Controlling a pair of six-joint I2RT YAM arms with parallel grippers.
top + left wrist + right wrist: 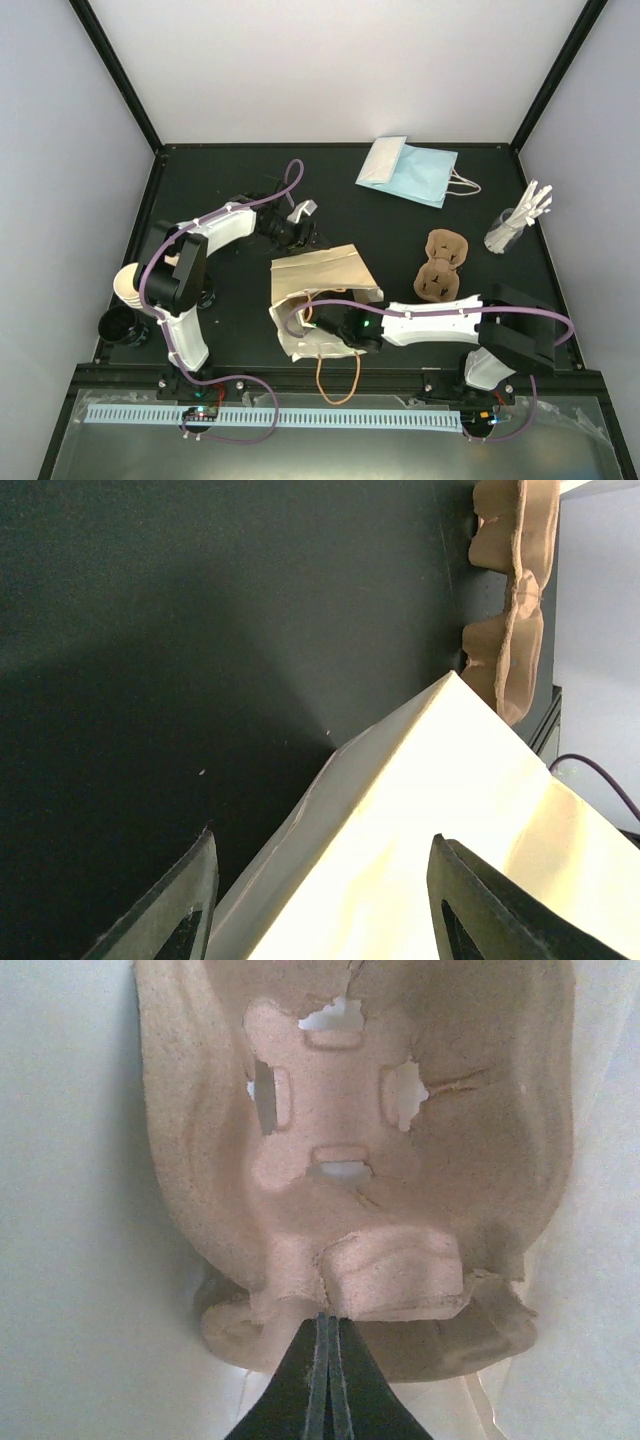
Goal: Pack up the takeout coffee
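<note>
**STATUS: BAG AND GRIPPERS**

The left gripper is released. Its jaws stand apart over the far edge of the tan paper bag (contact with the paper cannot be confirmed). The right gripper is clenched on the near rim of a pulp carrier, with its arm reaching into the bag mouth. The bag lies on the black table. A second carrier rests to the right of the bag, apart from it. The takeout coffee is at the left side of the table, beside the left arm's base.
</note>
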